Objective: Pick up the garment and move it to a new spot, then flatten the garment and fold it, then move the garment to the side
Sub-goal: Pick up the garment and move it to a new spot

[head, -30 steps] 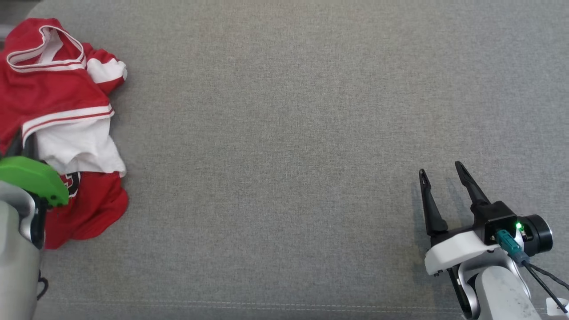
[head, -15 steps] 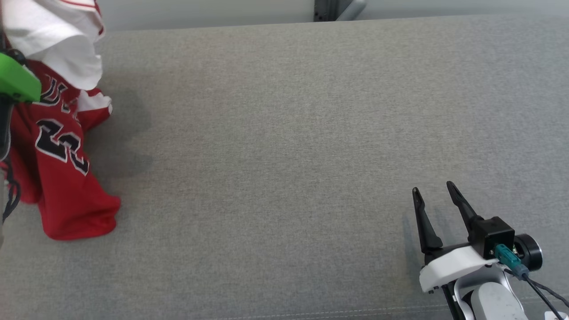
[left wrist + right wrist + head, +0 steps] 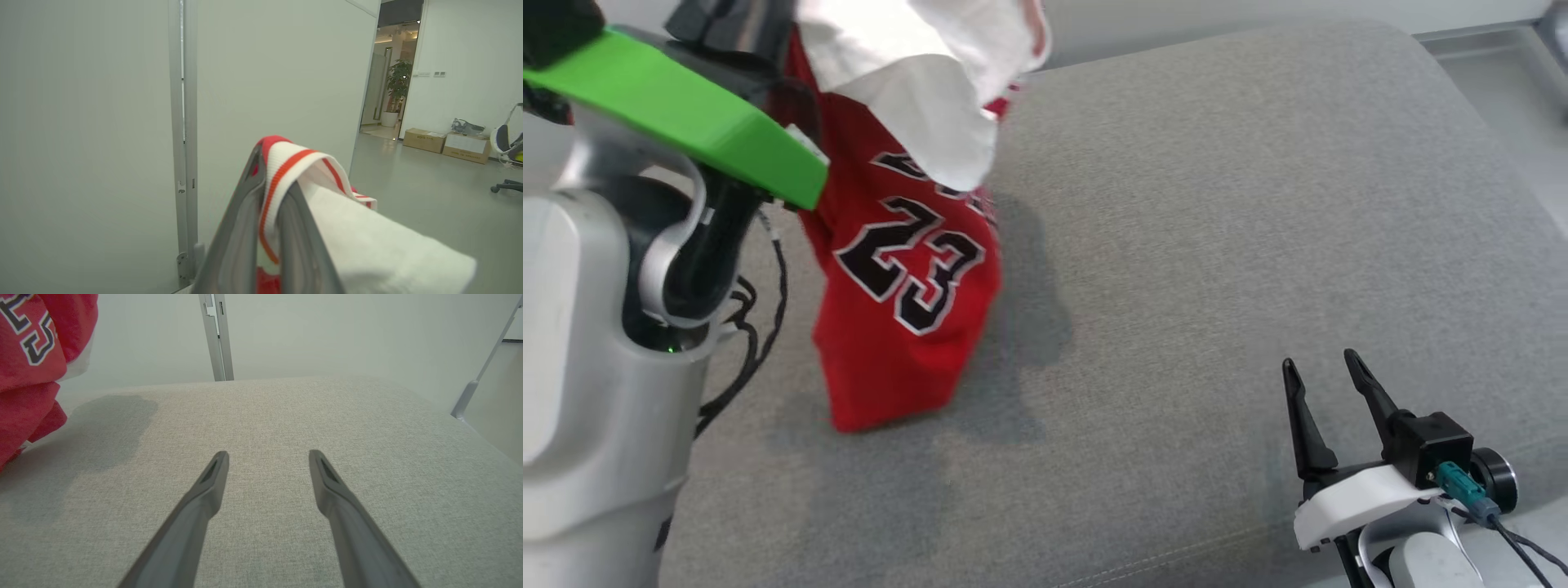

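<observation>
Table (image 3: 1217,204) in grey fabric carried nothing flat. Your garment (image 3: 898,269) hung over its far left part, ready to move, because the left gripper (image 3: 273,171) jaws pinched its striped trim. The right gripper (image 3: 1321,361) jaws were spread and held nothing near the right corner.

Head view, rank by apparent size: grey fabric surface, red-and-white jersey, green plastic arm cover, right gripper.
1. grey fabric surface
2. red-and-white jersey
3. green plastic arm cover and right gripper: they take up a similar area, and the cover sits nearer the camera, so I won't rank them.
</observation>
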Controlling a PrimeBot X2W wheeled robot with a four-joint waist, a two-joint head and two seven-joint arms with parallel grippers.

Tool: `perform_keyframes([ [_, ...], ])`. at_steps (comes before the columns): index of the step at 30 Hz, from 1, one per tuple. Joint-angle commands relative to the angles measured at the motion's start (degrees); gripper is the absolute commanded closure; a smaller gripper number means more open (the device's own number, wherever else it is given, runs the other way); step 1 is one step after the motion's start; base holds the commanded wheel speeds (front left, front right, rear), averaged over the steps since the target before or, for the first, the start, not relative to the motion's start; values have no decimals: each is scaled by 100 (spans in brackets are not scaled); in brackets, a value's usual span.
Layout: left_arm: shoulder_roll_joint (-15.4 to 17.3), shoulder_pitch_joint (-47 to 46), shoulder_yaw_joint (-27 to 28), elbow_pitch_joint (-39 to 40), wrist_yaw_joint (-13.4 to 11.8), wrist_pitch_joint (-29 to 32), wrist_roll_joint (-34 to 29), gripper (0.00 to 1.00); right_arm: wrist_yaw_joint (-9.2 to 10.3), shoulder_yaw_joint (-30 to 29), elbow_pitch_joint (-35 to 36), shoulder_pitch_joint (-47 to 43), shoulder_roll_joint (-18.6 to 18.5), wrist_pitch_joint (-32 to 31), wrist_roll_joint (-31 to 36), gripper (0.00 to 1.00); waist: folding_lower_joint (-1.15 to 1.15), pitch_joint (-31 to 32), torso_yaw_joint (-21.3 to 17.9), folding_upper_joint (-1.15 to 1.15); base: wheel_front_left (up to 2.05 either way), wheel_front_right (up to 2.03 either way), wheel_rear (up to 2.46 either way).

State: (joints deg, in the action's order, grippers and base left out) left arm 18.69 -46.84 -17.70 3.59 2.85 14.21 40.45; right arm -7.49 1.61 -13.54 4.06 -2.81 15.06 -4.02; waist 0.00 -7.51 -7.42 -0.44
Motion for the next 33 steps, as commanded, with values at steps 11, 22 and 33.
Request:
perform_keyframes([
  [11,-184,518,-62,-7,-292,191,325,100,1,174,62,52,-11,18,-153,0,0,-332,-1329,44,0,0,0],
  [22,105,51,29,-2356,43,-1345,-506,100,0,604,100,236,-8,18,-439,0,0,-911,-2040,44,0,0,0],
  [33,171,-191,-26,-4793,213,-2761,-961,80,0,698,-114,-70,-7,18,-494,0,0,-907,-2141,44,0,0,0],
])
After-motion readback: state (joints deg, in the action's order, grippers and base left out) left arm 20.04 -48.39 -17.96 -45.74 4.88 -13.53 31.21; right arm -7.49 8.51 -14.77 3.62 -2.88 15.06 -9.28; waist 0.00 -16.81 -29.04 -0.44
